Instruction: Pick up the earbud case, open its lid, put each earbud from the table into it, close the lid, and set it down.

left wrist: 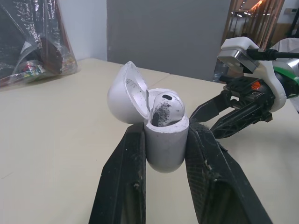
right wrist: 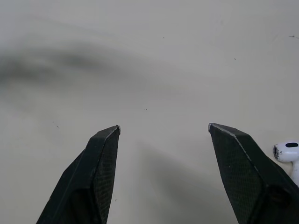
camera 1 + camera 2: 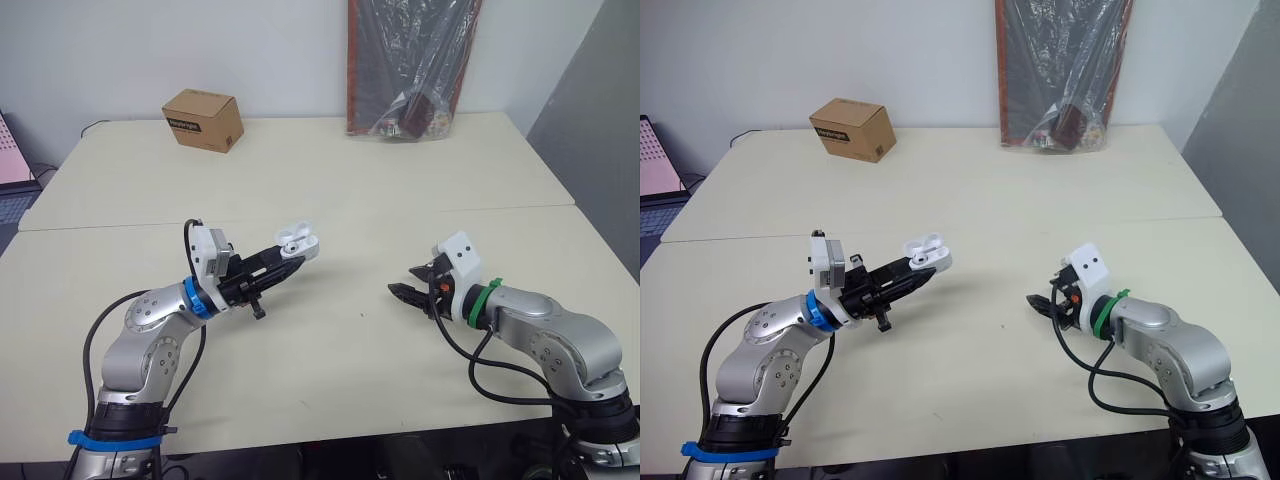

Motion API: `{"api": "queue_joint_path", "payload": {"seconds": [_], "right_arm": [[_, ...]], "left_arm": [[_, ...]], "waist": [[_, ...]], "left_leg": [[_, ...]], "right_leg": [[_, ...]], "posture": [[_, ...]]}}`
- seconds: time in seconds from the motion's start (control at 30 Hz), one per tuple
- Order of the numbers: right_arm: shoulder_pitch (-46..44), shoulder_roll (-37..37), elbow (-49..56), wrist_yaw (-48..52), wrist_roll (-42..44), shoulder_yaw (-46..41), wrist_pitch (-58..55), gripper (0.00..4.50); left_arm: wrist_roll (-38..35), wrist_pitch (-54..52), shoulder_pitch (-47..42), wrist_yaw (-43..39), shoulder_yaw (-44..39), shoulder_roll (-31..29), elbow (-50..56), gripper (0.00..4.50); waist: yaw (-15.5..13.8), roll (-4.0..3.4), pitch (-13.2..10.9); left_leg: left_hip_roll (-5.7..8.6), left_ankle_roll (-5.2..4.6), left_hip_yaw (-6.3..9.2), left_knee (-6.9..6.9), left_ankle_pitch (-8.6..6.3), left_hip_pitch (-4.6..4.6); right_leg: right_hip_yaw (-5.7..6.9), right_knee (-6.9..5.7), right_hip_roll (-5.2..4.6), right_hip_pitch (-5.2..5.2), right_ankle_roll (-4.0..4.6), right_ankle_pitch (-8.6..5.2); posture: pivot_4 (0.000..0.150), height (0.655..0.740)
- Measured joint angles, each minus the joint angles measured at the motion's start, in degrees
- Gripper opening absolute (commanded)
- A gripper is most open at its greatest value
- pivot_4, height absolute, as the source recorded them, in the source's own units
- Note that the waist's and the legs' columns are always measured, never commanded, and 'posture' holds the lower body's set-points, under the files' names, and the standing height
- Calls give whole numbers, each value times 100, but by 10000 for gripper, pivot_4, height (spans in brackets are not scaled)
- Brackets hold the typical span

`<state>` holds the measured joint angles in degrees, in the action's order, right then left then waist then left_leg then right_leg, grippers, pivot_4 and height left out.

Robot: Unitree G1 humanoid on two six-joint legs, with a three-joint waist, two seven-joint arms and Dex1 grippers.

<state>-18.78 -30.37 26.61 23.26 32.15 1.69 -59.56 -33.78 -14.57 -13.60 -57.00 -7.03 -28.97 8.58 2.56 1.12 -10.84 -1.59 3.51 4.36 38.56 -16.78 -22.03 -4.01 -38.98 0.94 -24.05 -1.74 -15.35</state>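
My left gripper (image 3: pixel 290 258) is shut on the white earbud case (image 3: pixel 298 240), holding it above the table left of centre. In the left wrist view the case (image 1: pixel 166 140) sits between the two fingers with its lid (image 1: pixel 124 93) tipped open and one earbud (image 1: pixel 167 106) inside. My right gripper (image 3: pixel 405 281) is open, low over the table to the right of the case and pointing toward it. In the right wrist view a second white earbud (image 2: pixel 287 151) lies on the table just outside one finger (image 2: pixel 243 163), with bare tabletop between the fingers.
A cardboard box (image 3: pixel 204 120) stands at the back left of the cream table (image 3: pixel 330 360). A plastic bag with dark items (image 3: pixel 410 70) leans on the wall at the back. A seam (image 3: pixel 120 225) crosses the table behind the grippers.
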Motion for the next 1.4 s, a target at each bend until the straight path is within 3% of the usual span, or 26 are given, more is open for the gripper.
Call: {"api": "queue_joint_path", "payload": {"seconds": [0.6,1.4], "right_arm": [[-150,-37,-97,-79,-140,-61,0,31593],[-746,175,-1908,-284,-1130,-17,345,31593]], "left_arm": [[0,4,0,1,1,5,0,8065],[1,9,-8,9,9,52,-2,8065]], "waist": [[-1,0,0],[0,0,0]], "left_leg": [[0,0,0,8,0,-1],[0,0,-5,13,0,-1]], "right_leg": [[0,-1,0,1,0,0],[-4,-4,0,2,1,1]], "posture": [[1500,7400],[1500,7400]]}}
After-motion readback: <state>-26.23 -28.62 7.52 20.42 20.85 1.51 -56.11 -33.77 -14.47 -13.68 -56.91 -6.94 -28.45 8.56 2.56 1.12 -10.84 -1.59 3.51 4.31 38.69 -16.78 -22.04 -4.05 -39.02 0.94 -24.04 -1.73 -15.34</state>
